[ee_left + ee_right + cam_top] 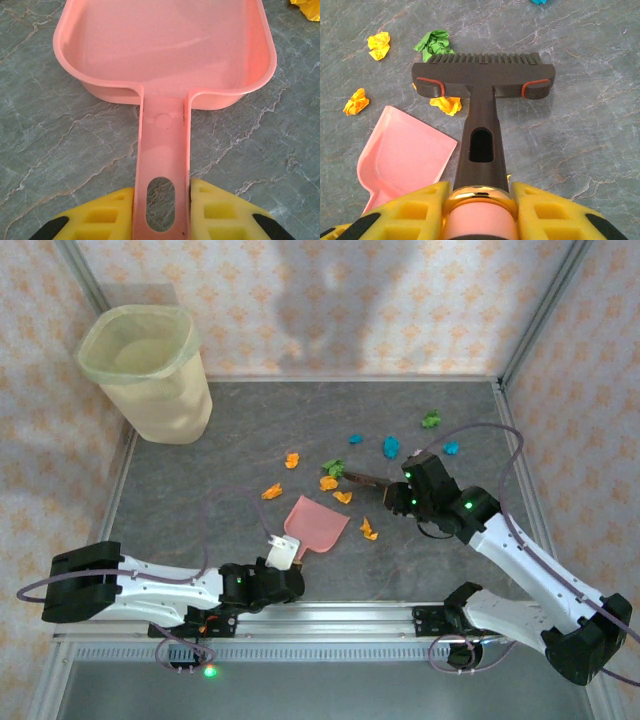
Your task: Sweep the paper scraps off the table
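The pink dustpan (318, 523) lies flat on the table (240, 430), and my left gripper (283, 550) is shut on the end of its handle. In the left wrist view the yellow pads (220, 210) press both sides of the dustpan's handle (164, 150). My right gripper (405, 495) is shut on a dark brush (482, 75), whose bristles hover beside a green scrap (434, 42) and over an orange one (447, 104). Paper scraps lie scattered: orange (292, 460), green (431, 419), blue (391, 446), and one orange wad (369, 531) right of the pan.
A pale yellow bin (150, 370) stands at the table's far left corner. Aluminium rails (330, 615) run along the near edge and up both sides. Patterned walls close in the back and sides.
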